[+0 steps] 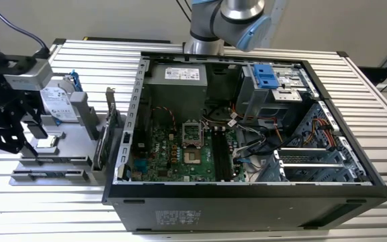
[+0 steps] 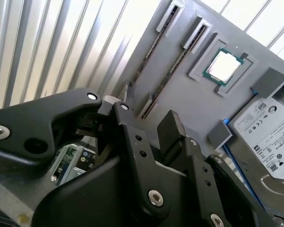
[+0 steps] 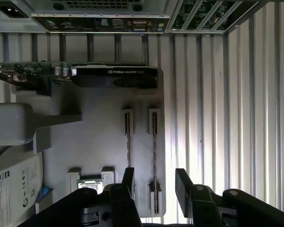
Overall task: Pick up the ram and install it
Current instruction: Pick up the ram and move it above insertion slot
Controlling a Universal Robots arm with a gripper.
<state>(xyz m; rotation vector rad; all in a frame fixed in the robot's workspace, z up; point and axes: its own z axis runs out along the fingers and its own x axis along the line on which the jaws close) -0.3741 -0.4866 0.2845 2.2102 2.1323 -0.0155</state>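
Gripper (image 3: pixel 155 174) jaws apart, poised over ram (image 3: pixel 155 137), apparently straddling its end

Free room beside the ram (image 3: pixel 154 137)

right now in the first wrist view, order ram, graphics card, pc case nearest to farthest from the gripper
From the gripper:
1. ram, in the tray slot straight ahead of it
2. graphics card, at the tray's far edge
3. pc case, beyond the tray
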